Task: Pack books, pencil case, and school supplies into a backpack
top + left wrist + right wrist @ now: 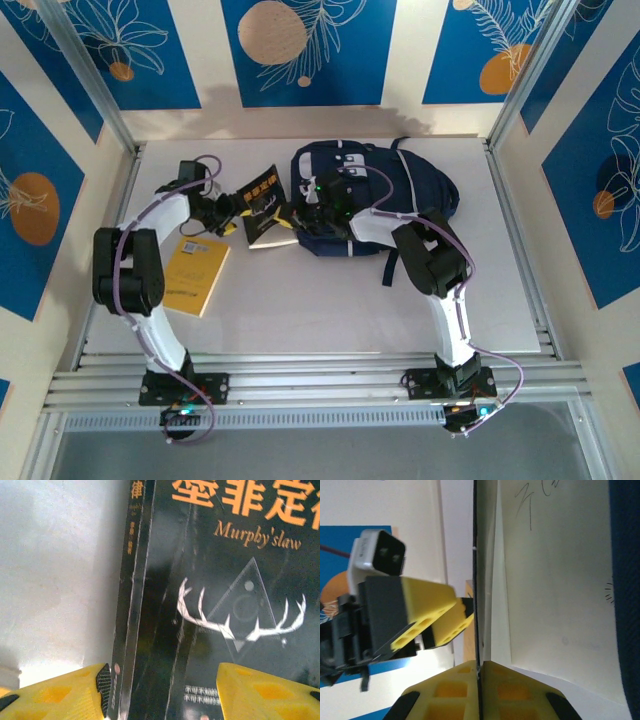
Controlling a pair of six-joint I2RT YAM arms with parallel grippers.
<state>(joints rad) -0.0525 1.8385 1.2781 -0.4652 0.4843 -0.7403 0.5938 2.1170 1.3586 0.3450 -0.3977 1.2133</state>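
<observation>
Right gripper [479,675] jaws clamping seemingly just black book [225,605] cover; left gripper [162,690] jaws standing apart astride spine. Risk: cover tearing, book swinging open, slipping short of backpack [425,180].

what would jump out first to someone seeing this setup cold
The black book with the orange title and white antlers sits mid-table, caught between both arms. The right gripper pinches its cover, and the left gripper stands open astride its spine. Beside it lies the navy backpack, and a yellow book lies flat by the left arm.
</observation>
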